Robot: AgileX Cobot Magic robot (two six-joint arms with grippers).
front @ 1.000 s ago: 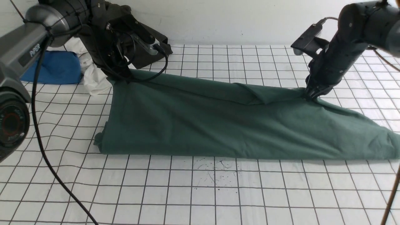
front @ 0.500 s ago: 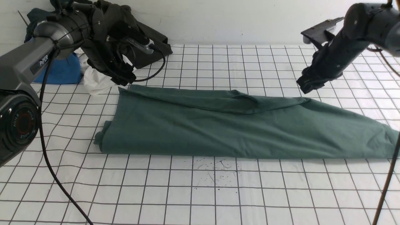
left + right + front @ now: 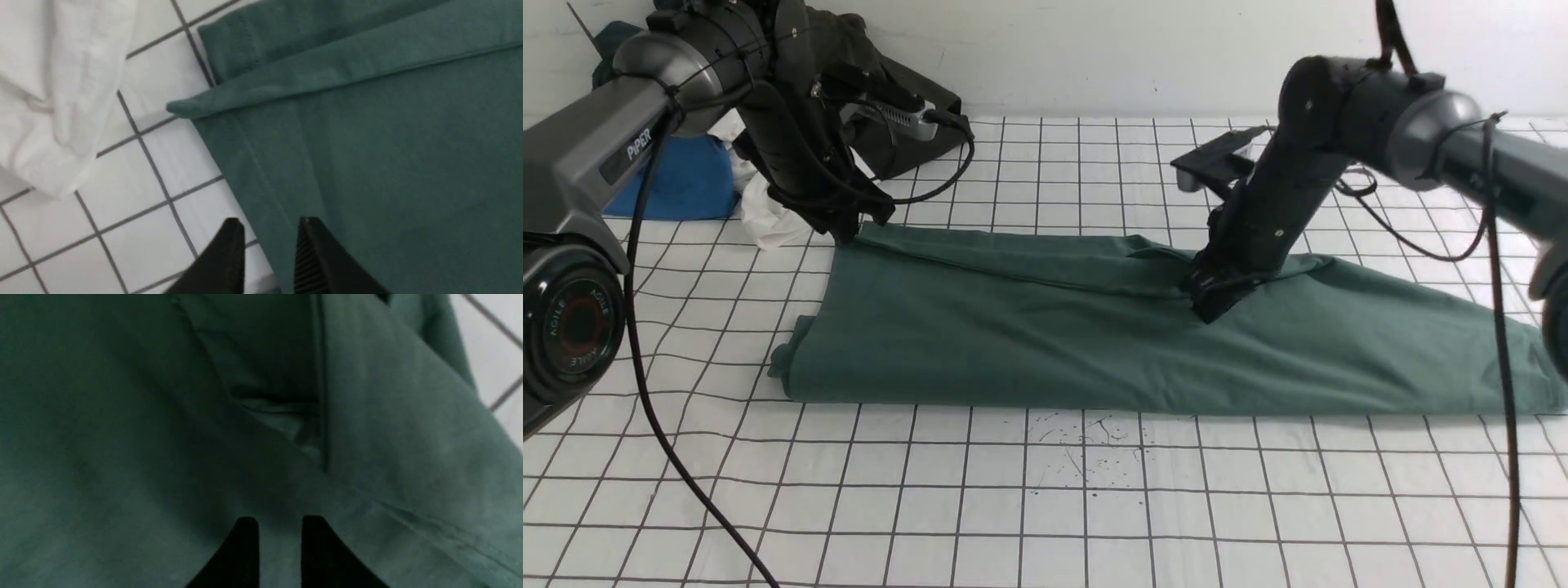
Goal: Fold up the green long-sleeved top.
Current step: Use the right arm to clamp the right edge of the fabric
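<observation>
The green long-sleeved top (image 3: 1094,343) is laid out across the middle of the gridded counter (image 3: 1045,506), folded lengthwise into a long band that runs from the left side to the right edge of the front view; a loose flap is seen along its far edge. The left end effector (image 3: 848,230) is held low at the far left corner of the top; in the left wrist view its two fingers (image 3: 231,245) are parted by a narrow gap and nothing is gripped between them — one finger is seen over the bare counter, the other over the hemmed edge of the cloth; whether the tips touch the surface cannot be told. The right end effector (image 3: 1215,304) is lowered over the middle of the top, just beside the flap's fold; its fingers are likewise set slightly apart, with only cloth seen beyond the gap and nothing clamped — contact with the fabric cannot be judged. A crumpled white cloth (image 3: 768,216) is found just beside the left end effector, apart from the top; a blue garment (image 3: 674,184) and a dark garment (image 3: 907,98) are piled at the far left against the wall.
</observation>
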